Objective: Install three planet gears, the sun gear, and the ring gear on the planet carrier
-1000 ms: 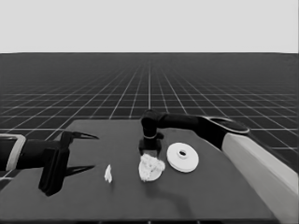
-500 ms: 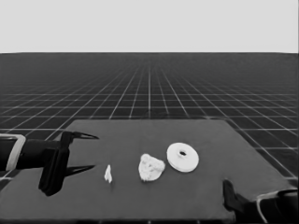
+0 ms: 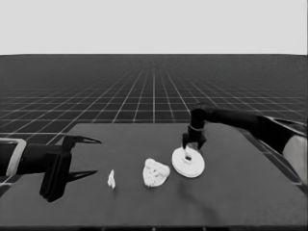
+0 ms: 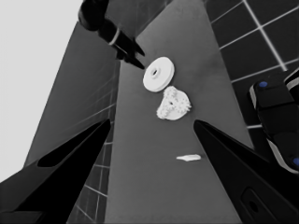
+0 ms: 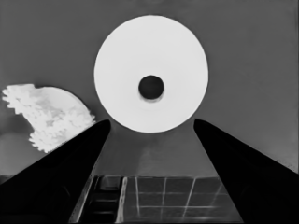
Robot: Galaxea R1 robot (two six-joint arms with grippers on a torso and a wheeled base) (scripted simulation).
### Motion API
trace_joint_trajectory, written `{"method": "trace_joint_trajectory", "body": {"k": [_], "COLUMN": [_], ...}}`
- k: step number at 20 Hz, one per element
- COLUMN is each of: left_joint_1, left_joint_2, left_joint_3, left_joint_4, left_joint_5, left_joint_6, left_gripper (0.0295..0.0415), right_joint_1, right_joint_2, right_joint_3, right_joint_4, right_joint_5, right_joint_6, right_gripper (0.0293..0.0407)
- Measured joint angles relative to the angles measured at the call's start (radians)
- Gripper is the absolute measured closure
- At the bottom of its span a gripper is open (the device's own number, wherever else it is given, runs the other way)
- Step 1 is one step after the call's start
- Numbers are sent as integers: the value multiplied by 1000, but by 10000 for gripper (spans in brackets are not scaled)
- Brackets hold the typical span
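The larger round part [image 3: 188, 163] lies flat right of the table's middle, with its centre hole showing. My right gripper [image 3: 193, 146] hangs just above its far side, open with nothing between the fingers. In the right wrist view the same larger round part [image 5: 151, 56] fills the space beyond my right gripper [image 5: 150, 121]. Left of it lies the smaller round part [image 3: 155, 172] with toothed gears [image 5: 44, 116] bunched on it; I cannot count them. My left gripper [image 3: 96, 156] waits open over the table's left end, holding nothing.
A thin white piece [image 3: 111, 179] lies between the left gripper and the smaller round part, and also shows in the left wrist view as the thin white piece [image 4: 188, 158]. Dark machinery with blue lights [image 4: 275, 107] stands past the table's edge.
The right arm stood over the smaller round part, then drew back to the lower right corner, and now reaches over the larger round part. The white parts and left arm have not moved.
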Motion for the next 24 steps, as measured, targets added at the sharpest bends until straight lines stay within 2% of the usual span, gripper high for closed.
{"method": "trace_joint_trajectory", "body": {"k": [2,4,8,12,13,14,22,24], "left_joint_1": [0,0,0,0,0,0,0,0], "left_joint_2": [0,0,0,0,0,0,0,0], "left_joint_3": [0,0,0,0,0,0,0,0], "left_joint_4": [0,0,0,0,0,0,0,0], "left_joint_5": [0,0,0,0,0,0,0,0], "left_joint_6": [0,0,0,0,0,0,0,0], "left_gripper": [326,326,326,326,326,326,326,326], "right_joint_1": [-1,-119,-174,-179,-179,-179,-179,-71], "right_joint_2": [14,44,70,74,74,74,74,28], "right_joint_3": [-32,-103,-166,-175,-175,-175,-175,-63], "right_joint_4": [2,-89,-124,-128,-128,-128,-128,-50], "right_joint_5": [-1,74,115,120,120,120,120,36], "right_joint_6": [-7,-36,-64,-67,-67,-67,-67,-16], "right_gripper": [315,315,315,315,346,351,351,351]}}
